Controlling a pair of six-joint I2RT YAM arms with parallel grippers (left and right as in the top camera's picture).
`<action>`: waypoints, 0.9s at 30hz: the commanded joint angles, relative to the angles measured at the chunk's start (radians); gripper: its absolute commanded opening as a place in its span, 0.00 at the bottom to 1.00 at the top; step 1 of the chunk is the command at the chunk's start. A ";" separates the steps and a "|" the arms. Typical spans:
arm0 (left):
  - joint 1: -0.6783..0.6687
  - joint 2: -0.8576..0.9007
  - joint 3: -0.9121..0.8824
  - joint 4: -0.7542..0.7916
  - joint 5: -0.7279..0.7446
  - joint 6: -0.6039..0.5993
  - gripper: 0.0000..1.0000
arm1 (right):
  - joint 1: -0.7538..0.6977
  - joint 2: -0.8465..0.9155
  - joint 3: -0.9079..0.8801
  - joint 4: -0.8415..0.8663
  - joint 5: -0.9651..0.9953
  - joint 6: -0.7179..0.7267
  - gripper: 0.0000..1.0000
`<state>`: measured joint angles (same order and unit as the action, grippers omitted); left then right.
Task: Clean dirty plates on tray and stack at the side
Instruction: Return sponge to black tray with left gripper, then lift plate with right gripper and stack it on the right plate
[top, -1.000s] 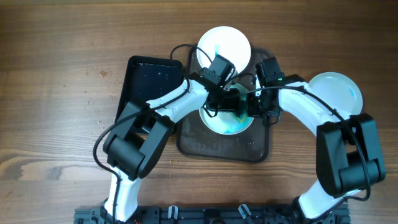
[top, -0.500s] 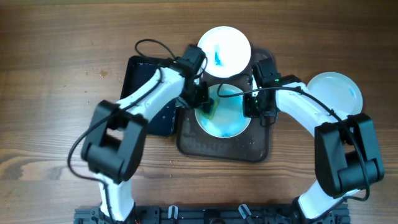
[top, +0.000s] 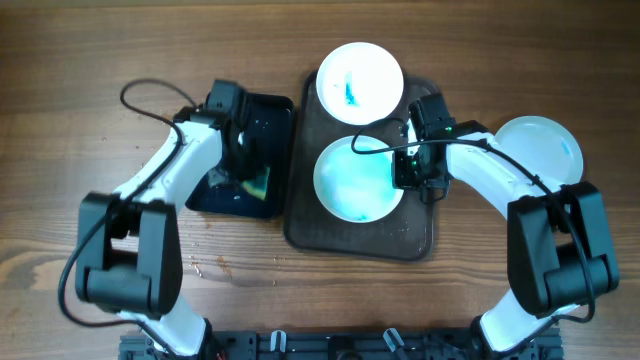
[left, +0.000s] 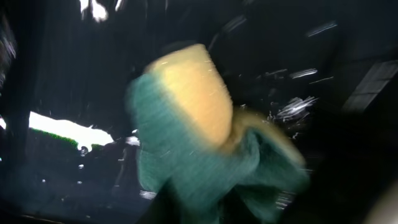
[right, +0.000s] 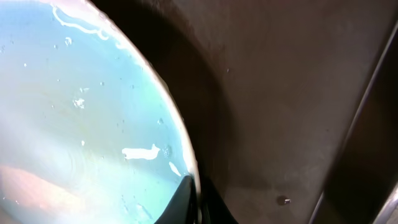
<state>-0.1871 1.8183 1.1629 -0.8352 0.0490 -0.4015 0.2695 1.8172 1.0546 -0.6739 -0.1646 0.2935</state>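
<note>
Now my left gripper (top: 250, 178) squeezed the sponge (left: 199, 124) over the basin (top: 270, 115) beside the tray (top: 350, 240). My right gripper (top: 404, 168) pinched the wet plate (top: 355, 185); I guessed lifting it aside came next.

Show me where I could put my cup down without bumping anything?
The table is bare far left of the black tray and above the side plate. The brown tray is crowded.

There are three plates. Two are on the brown tray (top: 330, 235): one stained plate (top: 360, 68) and one wet plate (top: 355, 185). The third plate (top: 540, 148) is right of this tray. Left of it lies one black tray (top: 275, 130) holding one sponge (top: 258, 184).
</note>
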 joint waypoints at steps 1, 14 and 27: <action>0.042 -0.023 0.016 0.001 0.050 0.005 0.66 | 0.004 -0.031 -0.030 -0.038 0.011 -0.006 0.04; 0.322 -0.494 0.173 -0.150 0.194 0.005 1.00 | 0.157 -0.111 0.488 -0.359 0.174 -0.027 0.04; 0.332 -0.539 0.172 -0.158 0.194 0.005 1.00 | 0.583 0.093 0.627 0.192 0.893 -0.335 0.04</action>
<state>0.1387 1.2819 1.3239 -0.9936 0.2314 -0.4015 0.7677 1.9301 1.6596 -0.5446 0.4583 0.1928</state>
